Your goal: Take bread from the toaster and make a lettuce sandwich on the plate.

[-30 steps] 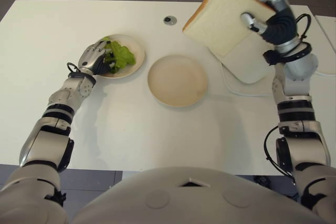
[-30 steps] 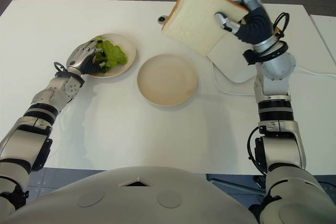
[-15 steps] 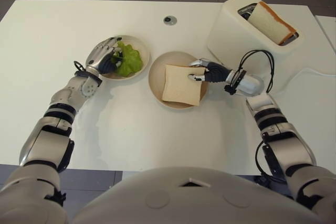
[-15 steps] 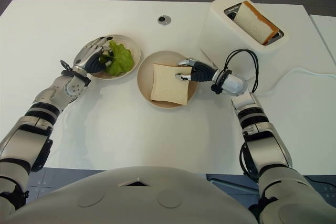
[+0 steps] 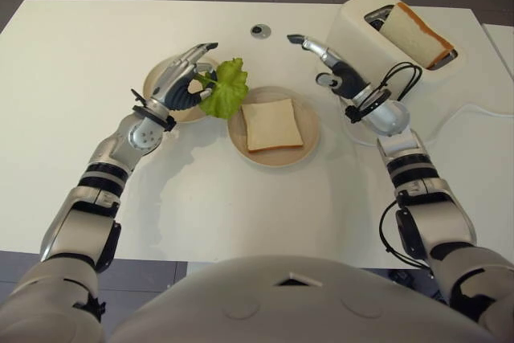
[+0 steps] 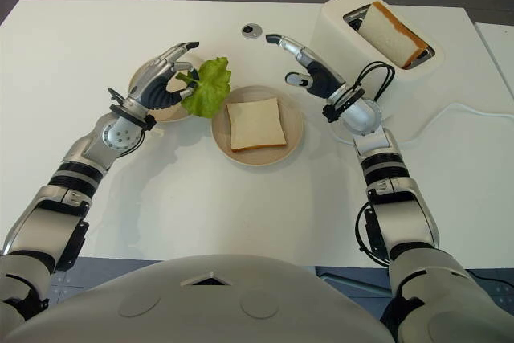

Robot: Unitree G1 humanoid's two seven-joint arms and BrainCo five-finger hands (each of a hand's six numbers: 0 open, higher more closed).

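The plate point(image 5: 273, 158) sits near the middle of the desk point(image 5: 241, 206), a little toward the far edge, with one slice of bread point(image 5: 271, 124) lying flat on it, slightly askew. It makes the bottom layer of the sandwich and leaves its upper face free for the filling.

The left hand point(image 5: 178, 79) is raised over a small dish point(image 5: 189, 113) just to the left of the plate. Its fingers are pinched on the stalk end of a lettuce leaf point(image 5: 226, 94), which hangs out to the right between dish and plate, its frilled edge reaching about to the plate's left rim, though whether it touches cannot be told. Held by one end like this, the leaf can probably be drawn sideways over the bread and laid down open. That looks like the step in hand.

The right hand point(image 5: 331, 68) is up above the desk between the plate and the toaster point(image 5: 357, 26), fingers stretched out and apart, holding nothing. Placed there it keeps clear of the plate, so the lettuce has room to come in.

The toaster stands at the far right corner, and a second slice point(image 5: 414, 34) leans up out of its slot. It is likely the lid of the sandwich, waiting within reach of the free hand until the lettuce is down.
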